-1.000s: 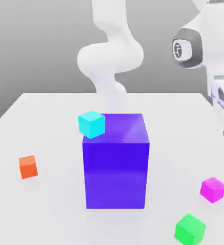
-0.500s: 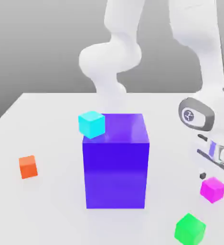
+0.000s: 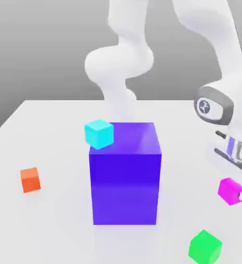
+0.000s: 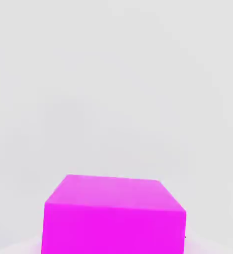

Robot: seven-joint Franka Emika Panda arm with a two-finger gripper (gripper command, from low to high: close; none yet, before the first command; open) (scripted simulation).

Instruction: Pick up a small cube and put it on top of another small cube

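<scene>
the small magenta-pink cube (image 3: 229, 190) (image 4: 113, 216) has a smooth, flat-coloured face with no grain, like matt plastic. the big purple-blue block (image 3: 125, 172) is smooth too, with a soft sheen on its front face. the cyan cube (image 3: 99, 133), orange cube (image 3: 30, 180) and green cube (image 3: 205, 246) look equally smooth and plain, without texture. the table (image 3: 45, 149) is pale, even and slightly glossy, carrying faint reflections under the blocks. the arm (image 3: 124, 62) has a smooth white shell, satin in finish, with a darker grey joint cap (image 3: 208, 106).
</scene>
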